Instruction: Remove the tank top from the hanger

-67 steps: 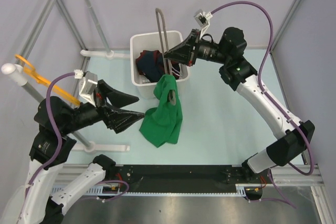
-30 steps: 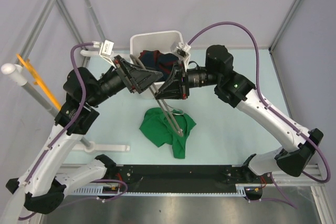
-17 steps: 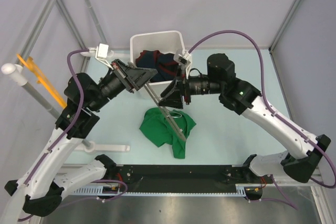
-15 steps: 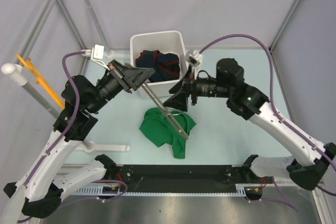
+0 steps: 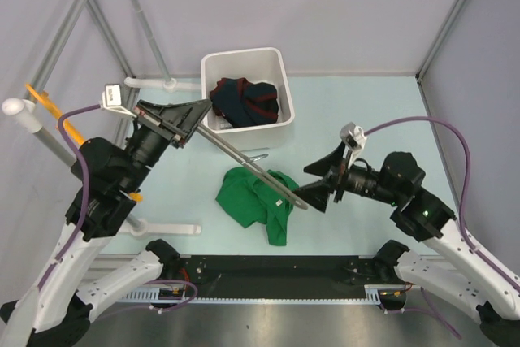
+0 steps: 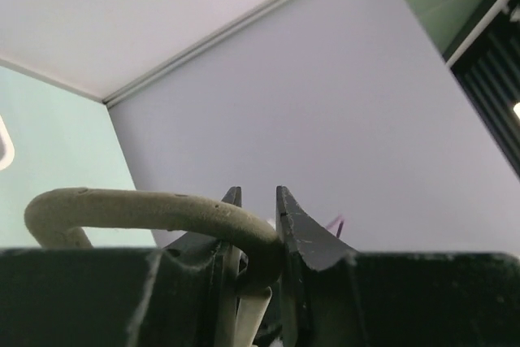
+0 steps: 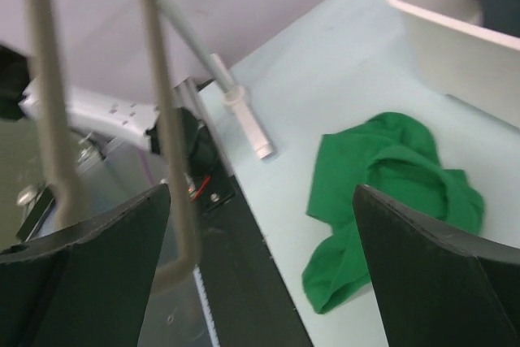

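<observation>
In the overhead view, your left tool [image 5: 173, 122] grips 1 end of the hanger [image 5: 244, 162], which slants from there across toward your right tool [image 5: 313, 194]. The hanger's far end is just beside the right tool's tips; you cannot tell from here whether they touch. The tank top [image 5: 253, 201] lies crumpled on the tabletop [image 5: 366, 111], off the hanger, beneath its far end and near the front of the white bin [image 5: 242, 53]. A navy garment [image 5: 244, 101] lies in the bin. An orange hanger [image 5: 38, 97] shows at the far left.

In your left wrist view, the left tool [image 6: 257, 205] is narrow, its 2 fingers [image 6: 296, 225] clamped on the curved end of the hanger [image 6: 138, 210].

In your right wrist view, the right tool [image 7: 260, 201] stands wide and holds nothing. 2 bars of the hanger [image 7: 158, 95] cross in front, by the finger [image 7: 81, 282] at the picture's left. The tank top [image 7: 390, 176] lies on the tabletop [image 7: 325, 79], seen between the fingers, with the bin [image 7: 455, 34] at the upper right.
</observation>
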Motion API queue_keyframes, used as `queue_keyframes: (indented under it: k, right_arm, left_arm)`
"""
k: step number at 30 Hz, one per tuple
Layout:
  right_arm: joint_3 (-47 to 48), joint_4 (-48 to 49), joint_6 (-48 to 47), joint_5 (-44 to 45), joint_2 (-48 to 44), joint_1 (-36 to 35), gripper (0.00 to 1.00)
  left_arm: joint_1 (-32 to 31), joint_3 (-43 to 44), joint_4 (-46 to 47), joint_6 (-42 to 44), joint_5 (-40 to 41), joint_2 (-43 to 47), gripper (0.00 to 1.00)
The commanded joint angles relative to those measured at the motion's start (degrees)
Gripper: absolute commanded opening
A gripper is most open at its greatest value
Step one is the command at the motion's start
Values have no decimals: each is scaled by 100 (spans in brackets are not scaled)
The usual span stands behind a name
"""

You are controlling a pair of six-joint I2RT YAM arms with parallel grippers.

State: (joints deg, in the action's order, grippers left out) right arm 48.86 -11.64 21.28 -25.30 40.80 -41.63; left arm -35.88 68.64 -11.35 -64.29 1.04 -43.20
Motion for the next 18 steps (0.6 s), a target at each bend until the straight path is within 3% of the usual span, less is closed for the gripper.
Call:
queue_keyframes:
  k: [1, 4, 8, 14, 18]
  right_arm:
    - [-184, 522, -229, -247, -659, -354, 100]
    - [-193, 496, -273, -151, -810, -504, 100]
    - [183, -99, -335, 1259, -942, -531, 100]
    - [475, 153, -467, -97, -618, -539, 100]
    - [388, 66, -449, 357, -704, -575, 100]
  left_arm:
    - [-24, -70, -25, -628, 634, 189, 0]
    - [-16, -70, -95, -725, 722, 215, 0]
    - [-24, -26, -156, -760, 784, 207, 0]
    - [-24, -17, -183, -795, 863, 180, 0]
    - [-24, -17, -183, -804, 872, 154, 0]
